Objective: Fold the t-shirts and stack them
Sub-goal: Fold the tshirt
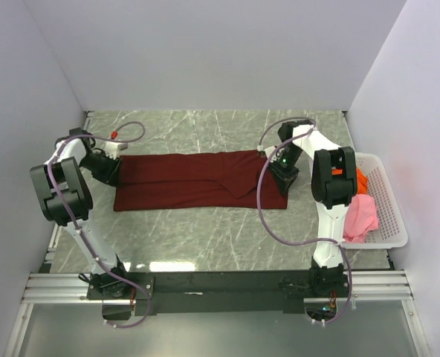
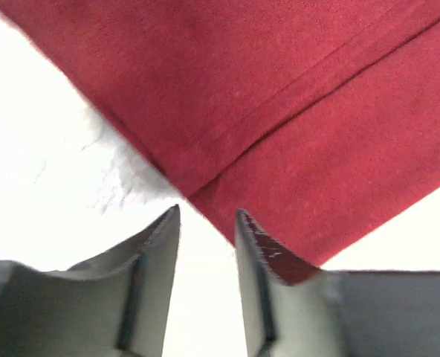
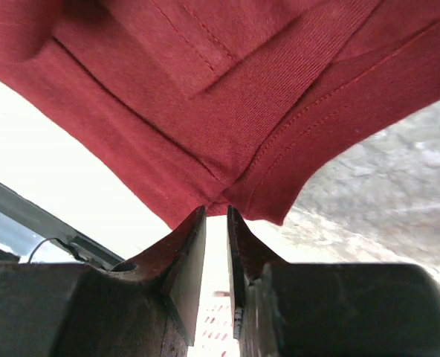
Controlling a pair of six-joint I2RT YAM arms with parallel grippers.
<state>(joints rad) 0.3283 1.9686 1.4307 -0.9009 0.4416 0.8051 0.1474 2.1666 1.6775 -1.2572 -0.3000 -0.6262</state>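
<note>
The left gripper (image 2: 207, 210) stood spread while the right gripper (image 3: 216, 210) was only nearly closed over the maroon t-shirt (image 1: 198, 181), so a 1-sided pull risked skewing it

Figure: free lanes and obstructions on the table (image 1: 205, 238).
You may pass along the bare strips near and far of the maroon t-shirt (image 1: 198, 182), which spans the middle; the left arm (image 1: 60, 190) and right arm (image 1: 331, 178) stand at its two ends, and the white basket (image 1: 391, 216) closes the right edge.
</note>
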